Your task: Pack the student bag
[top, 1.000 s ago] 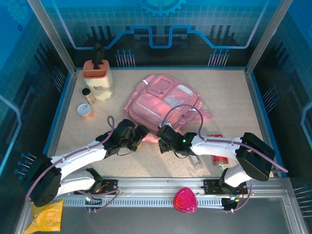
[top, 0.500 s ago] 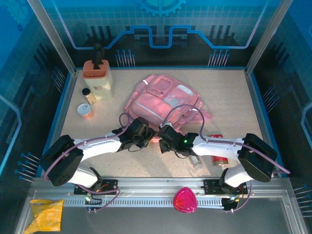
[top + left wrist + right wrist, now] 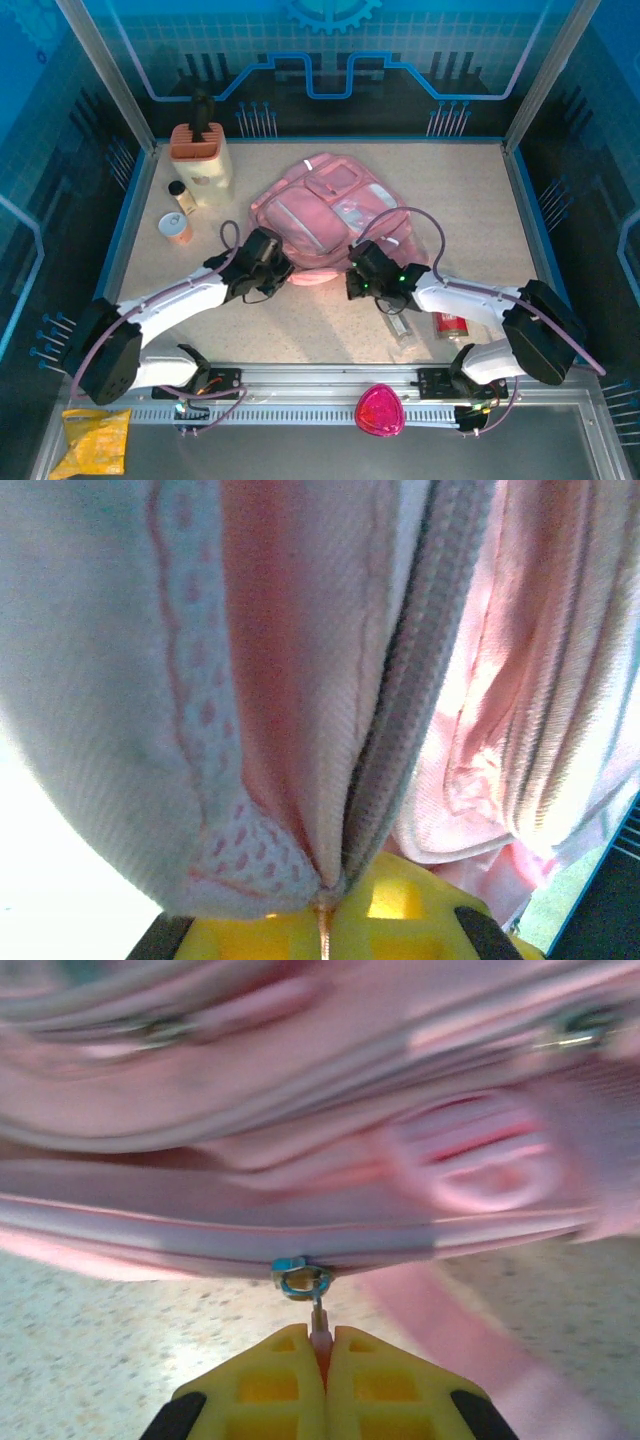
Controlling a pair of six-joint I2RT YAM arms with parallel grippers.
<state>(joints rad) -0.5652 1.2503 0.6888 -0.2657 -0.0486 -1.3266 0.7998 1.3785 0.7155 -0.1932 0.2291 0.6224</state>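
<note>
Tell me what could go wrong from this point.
The right tool pinches only the thin zip pull; it may slip out under tension.
The left tool grips the student bag at a seam edge; the soft fabric could pull free, or the bag could drag.
The right arm lies beside the red can and could knock it.

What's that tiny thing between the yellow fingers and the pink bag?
A small zip pull, hanging from the student bag's zip. The right gripper is shut on it, so no bare gap separates them. The right wrist view shows it.
</note>
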